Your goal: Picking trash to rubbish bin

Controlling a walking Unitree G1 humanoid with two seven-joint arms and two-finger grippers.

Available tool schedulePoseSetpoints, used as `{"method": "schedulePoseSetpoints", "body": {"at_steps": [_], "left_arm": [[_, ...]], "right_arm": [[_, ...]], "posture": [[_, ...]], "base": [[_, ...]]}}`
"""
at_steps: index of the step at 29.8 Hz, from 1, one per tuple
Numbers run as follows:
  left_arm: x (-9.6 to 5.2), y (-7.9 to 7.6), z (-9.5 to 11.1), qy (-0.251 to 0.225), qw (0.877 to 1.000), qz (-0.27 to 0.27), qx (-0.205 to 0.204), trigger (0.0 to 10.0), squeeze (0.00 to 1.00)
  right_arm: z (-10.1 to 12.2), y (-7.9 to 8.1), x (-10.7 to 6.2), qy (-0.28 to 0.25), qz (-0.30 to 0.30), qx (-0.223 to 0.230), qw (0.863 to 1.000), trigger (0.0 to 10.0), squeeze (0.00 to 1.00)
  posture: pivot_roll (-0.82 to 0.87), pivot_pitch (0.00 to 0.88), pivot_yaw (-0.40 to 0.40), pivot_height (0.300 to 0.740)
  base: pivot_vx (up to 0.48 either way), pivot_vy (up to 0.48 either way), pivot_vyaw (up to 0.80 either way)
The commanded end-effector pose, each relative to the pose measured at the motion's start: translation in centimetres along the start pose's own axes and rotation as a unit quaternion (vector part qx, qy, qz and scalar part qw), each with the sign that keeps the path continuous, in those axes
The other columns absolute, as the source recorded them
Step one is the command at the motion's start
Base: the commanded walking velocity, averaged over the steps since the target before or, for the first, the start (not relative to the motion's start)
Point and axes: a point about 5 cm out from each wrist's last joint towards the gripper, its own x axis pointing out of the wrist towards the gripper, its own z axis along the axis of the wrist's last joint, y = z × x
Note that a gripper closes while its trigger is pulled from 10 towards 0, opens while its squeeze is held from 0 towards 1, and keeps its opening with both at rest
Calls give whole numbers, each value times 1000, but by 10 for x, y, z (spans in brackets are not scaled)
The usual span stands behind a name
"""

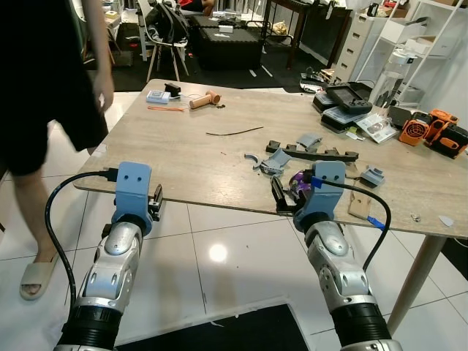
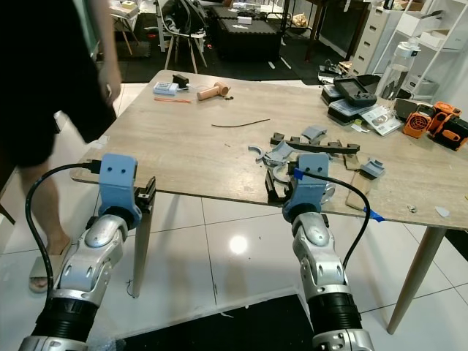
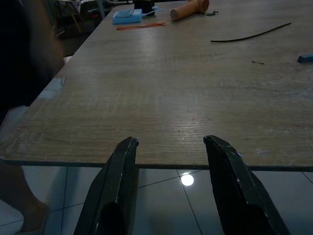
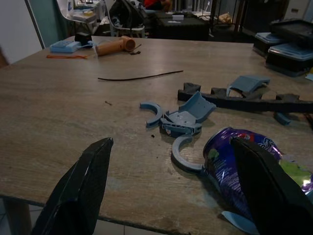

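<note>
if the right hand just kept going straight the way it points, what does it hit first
Most likely the crumpled purple wrapper, lying on the table just ahead of the open right hand, near one finger. The grey curved plastic piece sits beside it; depth is hard to judge.

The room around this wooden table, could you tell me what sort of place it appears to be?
Probably a workshop or maker room. The table holds blue plastic parts and an orange-brown tube-shaped gadget, an orange power tool sits at its far end, and white shelving stands behind.

Wrapper (image 4: 244, 161) on table (image 1: 183, 157), right
</note>
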Motion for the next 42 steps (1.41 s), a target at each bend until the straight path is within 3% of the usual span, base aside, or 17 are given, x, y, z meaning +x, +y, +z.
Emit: {"method": "schedulePoseSetpoints", "body": {"at_steps": [1, 17, 18, 19, 20, 25, 28, 31, 32, 36, 42], "left_arm": [[-1, 0, 3, -10, 1000, -1, 2, 10000, 0], [1, -4, 10, -29, 1000, -8, -4, 10000, 0], [-1, -8, 17, -61, 998, -24, 2, 10000, 0], [-1, -8, 17, -61, 998, -24, 2, 10000, 0], [-4, -12, 27, -103, 994, -41, 9, 10000, 0], [-8, -13, 36, -136, 989, -53, -1, 10000, 0], [-5, -11, 30, -116, 992, -44, 7, 10000, 0], [-4, -9, 25, -105, 994, -38, 10, 10000, 0], [-5, -7, 17, -96, 995, -26, 18, 10000, 0], [-13, -2, 9, -92, 995, -36, 19, 10000, 0], [-30, 13, -7, -63, 998, -14, 24, 10000, 0]], "right_arm": [[0, -2, -1, -6, -3, -4, 1000, 10000, 0], [2, -7, -1, -1, -15, -18, 1000, 10000, 0], [9, -8, 0, -30, -14, -27, 999, 10000, 0], [9, -8, 0, -30, -14, -27, 999, 10000, 0], [16, -6, -1, -57, -3, -47, 997, 10000, 0], [25, -1, -4, -98, 21, -88, 991, 10000, 0], [29, 7, -9, -124, 53, -124, 983, 10000, 0], [24, 9, -11, -117, 61, -133, 982, 10000, 0], [11, 2, -13, -84, 46, -122, 988, 10000, 0], [5, -11, -19, -76, 11, -107, 991, 10000, 0], [-16, -14, -37, -35, 17, -114, 993, 10000, 0]], "posture": [[-53, 51, -68, 740], [-54, 61, -68, 740], [-49, 56, -68, 740], [-49, 56, -68, 740], [-49, 53, -66, 740], [-55, 49, -61, 740], [-53, 41, -63, 740], [-58, 39, -61, 740], [-54, 32, -65, 740], [-58, 29, -66, 740], [-66, 16, -49, 740]], "base": [[0, 0, 0], [0, 0, 0], [0, 0, 0], [0, 0, 0], [0, 0, 0], [0, 0, 0], [0, 0, 0], [0, 0, 0], [0, 0, 0], [0, 0, 0], [0, 0, 0]]}}
